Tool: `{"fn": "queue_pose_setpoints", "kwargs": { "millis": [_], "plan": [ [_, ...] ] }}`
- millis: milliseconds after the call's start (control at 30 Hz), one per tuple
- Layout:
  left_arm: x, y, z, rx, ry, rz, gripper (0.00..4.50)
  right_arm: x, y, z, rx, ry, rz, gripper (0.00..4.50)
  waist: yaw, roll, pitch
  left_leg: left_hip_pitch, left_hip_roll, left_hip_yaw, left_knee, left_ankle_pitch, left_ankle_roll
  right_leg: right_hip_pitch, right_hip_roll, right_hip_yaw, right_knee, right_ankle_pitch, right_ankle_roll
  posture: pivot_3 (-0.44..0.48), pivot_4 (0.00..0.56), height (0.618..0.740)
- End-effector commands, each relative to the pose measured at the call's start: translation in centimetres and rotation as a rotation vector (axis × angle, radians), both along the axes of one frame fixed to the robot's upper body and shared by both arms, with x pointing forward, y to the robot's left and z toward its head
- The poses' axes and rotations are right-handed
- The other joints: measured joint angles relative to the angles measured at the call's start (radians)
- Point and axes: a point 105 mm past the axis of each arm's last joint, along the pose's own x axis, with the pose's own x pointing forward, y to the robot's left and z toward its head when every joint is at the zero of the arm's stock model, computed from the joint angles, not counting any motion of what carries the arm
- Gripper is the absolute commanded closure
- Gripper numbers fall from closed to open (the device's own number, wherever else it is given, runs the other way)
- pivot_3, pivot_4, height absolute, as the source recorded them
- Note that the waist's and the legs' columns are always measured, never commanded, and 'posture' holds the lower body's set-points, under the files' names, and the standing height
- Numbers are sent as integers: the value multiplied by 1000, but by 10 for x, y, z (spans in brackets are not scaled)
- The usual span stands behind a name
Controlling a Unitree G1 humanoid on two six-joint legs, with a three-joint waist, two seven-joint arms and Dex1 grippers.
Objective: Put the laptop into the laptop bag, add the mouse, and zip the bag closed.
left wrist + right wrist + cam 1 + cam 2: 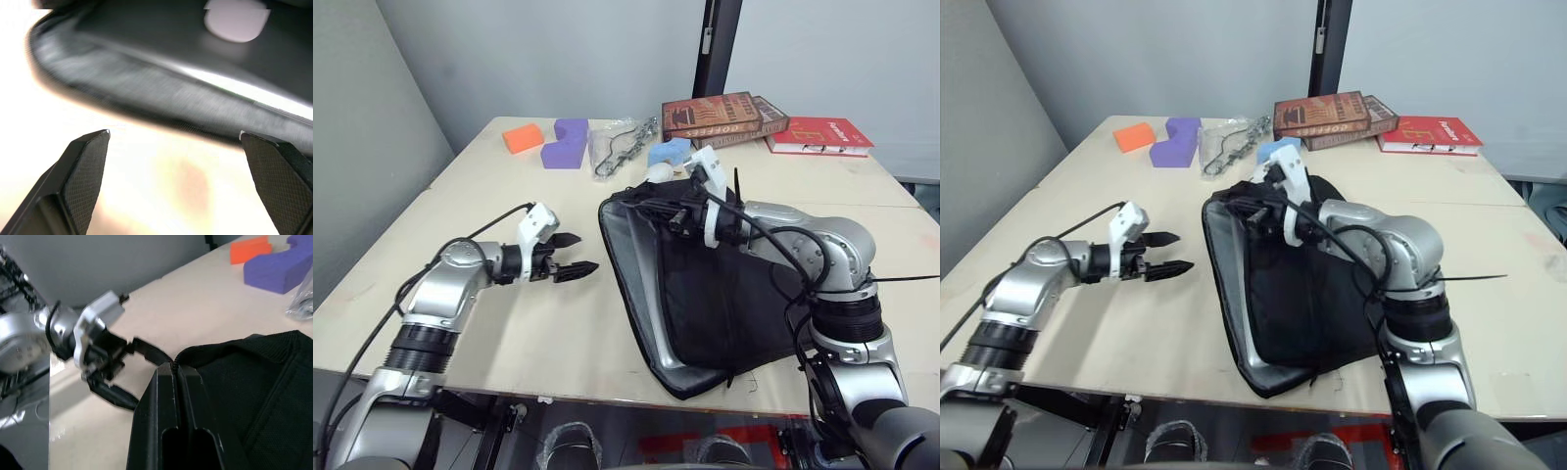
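Nearest, the laptop bag [715, 294] lies on the table [509, 323], its left edge gaping, silver laptop [651, 333] inside. Left gripper [570, 255] hovers beside that edge, 2 fingers spread, empty. Right gripper [178, 382] — fingers pressed together at the bag's far end — holds up the edge of the flap. Zipping looks unfinished; the mouse lies just beyond the bag.
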Motion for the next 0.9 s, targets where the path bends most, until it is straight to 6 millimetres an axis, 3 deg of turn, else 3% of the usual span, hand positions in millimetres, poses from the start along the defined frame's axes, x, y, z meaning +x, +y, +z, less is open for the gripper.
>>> {"fn": "queue_pose_setpoints", "kwargs": {
  "millis": [33,233,367,467,633,900],
  "plan": [
    [3,28,21,5,-42,67,46,-14,5,-1,-64,-83,133,4500,-2,0,0,0,0,0,0,0,0,0,0,0,0,0,0,0,150,734],
    [10,63,40,76,-60,130,46,-31,-9,-42,-368,-160,314,4500,4,-1,0,0,0,-1,0,0,0,1,0,-1,-1,0,0,0,150,734],
    [13,65,48,89,-68,110,46,-44,-10,-52,-425,-170,409,4500,-1,-1,0,0,0,-1,2,0,0,1,0,0,2,0,0,0,150,734],
    [16,63,50,97,-70,91,46,-40,-6,-51,-403,-214,383,4500,-4,-1,-1,1,0,-1,3,0,0,1,0,0,4,0,0,0,150,734],
    [21,60,54,112,-81,75,0,-38,-7,-44,-331,-208,327,2894,-9,-1,-1,0,0,-1,4,0,1,0,0,1,5,0,-1,0,150,734],
    [31,50,55,104,-107,48,0,-35,-27,-12,-223,-220,163,136,-1,-1,-1,1,0,-1,5,0,2,1,0,1,5,0,-1,0,150,734]
  ]
}}
